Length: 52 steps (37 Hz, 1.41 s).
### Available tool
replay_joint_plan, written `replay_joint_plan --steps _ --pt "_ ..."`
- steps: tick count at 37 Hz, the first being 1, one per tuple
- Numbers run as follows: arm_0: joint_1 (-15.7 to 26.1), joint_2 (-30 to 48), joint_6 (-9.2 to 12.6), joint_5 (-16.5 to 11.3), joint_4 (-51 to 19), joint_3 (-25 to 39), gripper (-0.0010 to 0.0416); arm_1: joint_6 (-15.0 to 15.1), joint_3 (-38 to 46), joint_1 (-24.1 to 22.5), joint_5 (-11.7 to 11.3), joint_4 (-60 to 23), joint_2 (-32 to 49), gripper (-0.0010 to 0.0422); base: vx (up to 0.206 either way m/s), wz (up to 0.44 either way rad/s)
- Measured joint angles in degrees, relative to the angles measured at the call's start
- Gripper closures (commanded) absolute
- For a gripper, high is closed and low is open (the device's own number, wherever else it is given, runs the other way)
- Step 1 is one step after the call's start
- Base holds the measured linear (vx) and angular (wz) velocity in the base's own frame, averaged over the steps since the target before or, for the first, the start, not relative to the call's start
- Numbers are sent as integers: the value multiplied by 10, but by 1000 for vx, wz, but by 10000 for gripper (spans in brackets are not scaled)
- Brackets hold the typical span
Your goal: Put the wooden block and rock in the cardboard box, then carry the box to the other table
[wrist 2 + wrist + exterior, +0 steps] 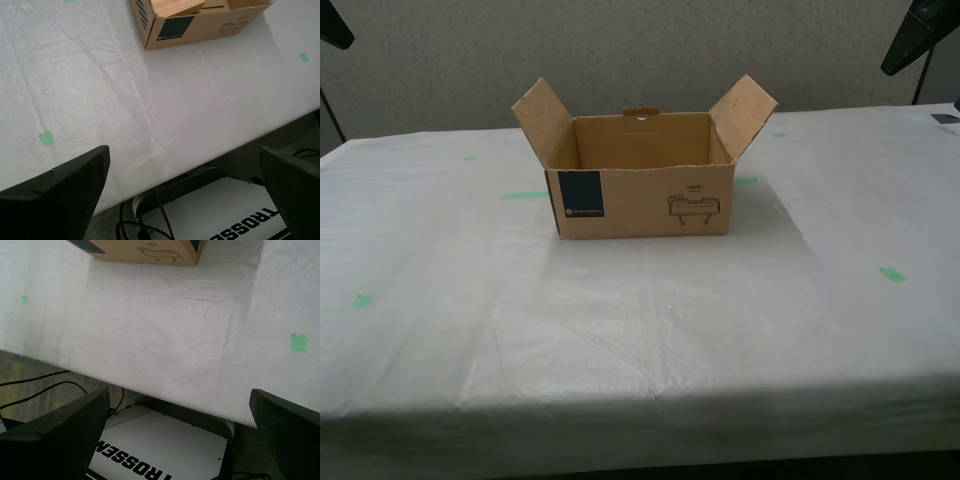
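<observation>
- Cardboard box (640, 190): corrugated brown, flaps up, navy label, line-drawn logo; on the wrinkled white cloth table (640, 320), well ahead of my jaws.
- Wooden block (177, 7): tan, grained, inside the box.
- My first gripper (182, 432): jaws wide apart, empty, above white base lettered "TROSSEN".
- My second gripper (185, 190): likewise.

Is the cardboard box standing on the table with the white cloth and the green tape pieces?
Yes, the cardboard box stands upright, flaps open, on the white cloth table with green tape pieces around it.

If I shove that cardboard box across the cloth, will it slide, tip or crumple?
The cardboard box is low and wide, so it probably slides rather than tips. Its open flaps look floppy; push the wall. The wooden block inside adds weight, and the wrinkled cloth on the table may bunch.
</observation>
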Motion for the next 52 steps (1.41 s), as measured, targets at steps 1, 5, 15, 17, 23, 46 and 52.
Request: replay_joint_plan --steps 1,5,15,17,23,46,52 --pt "0 0 0 0 0 0 16 0 0 0 0 0 0 14 0 0" --pt "0 0 0 0 0 0 16 0 0 0 0 0 0 14 0 0" --pt "0 0 0 0 0 0 17 0 0 0 0 0 0 14 0 0" --pt "0 0 0 0 0 0 16 0 0 0 0 0 0 14 0 0" --pt "0 0 0 0 0 0 16 0 0 0 0 0 0 14 0 0" --pt "0 0 0 0 0 0 16 0 0 0 0 0 0 14 0 0" --pt "0 0 0 0 0 0 16 0 0 0 0 0 0 14 0 0"
